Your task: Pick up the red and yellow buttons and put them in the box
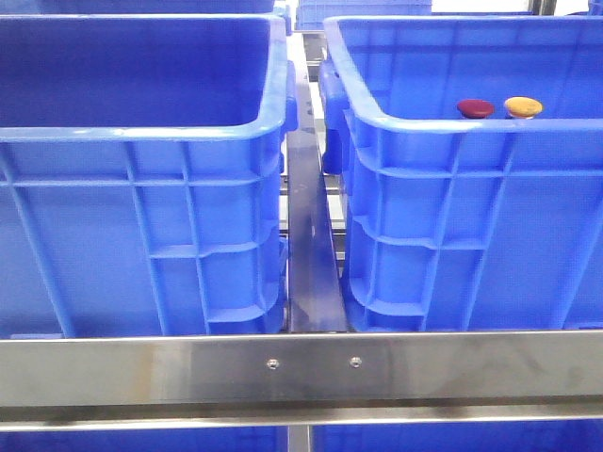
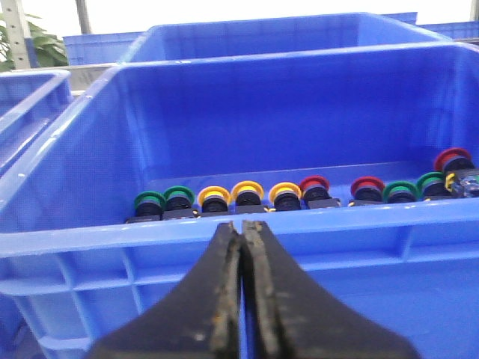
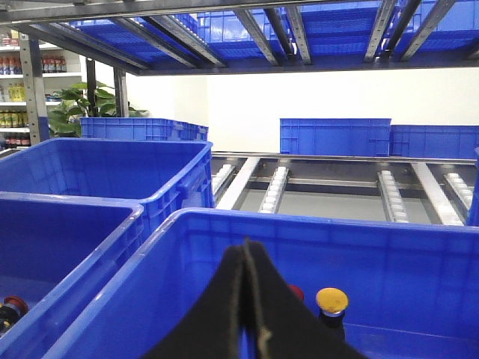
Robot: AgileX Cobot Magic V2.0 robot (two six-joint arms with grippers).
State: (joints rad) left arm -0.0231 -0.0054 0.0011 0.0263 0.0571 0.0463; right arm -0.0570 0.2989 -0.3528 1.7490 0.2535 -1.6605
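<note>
The right gripper has its two black fingers pressed together with nothing between them. It hangs over the right-hand bright-blue ribbed plastic crate. Straight ahead of it, inside that crate and lower than the rim, the orange-yellow domed button stands upright on a dark stem. The dark red domed button is just beside it, towards the robot's left, and in the right wrist view it is mostly hidden behind the fingers. The front view shows both caps well back from the near wall, side by side but not touching.

The left gripper is likewise clamped on nothing. It faces the near wall of the left-hand bright-blue ribbed plastic crate, where a row of green, yellow and red ringed push-buttons stands towards the far wall.

The right arm is plainly the nearer one to the two caps. Since no rim stands between fingers and caps, I judge the reach must go forward and then down, with the fingers parted first. The buttons' long axis is vertical, so a grip from above across the dome suits. The left-hand crate is probably the box, though I cannot be sure
</note>
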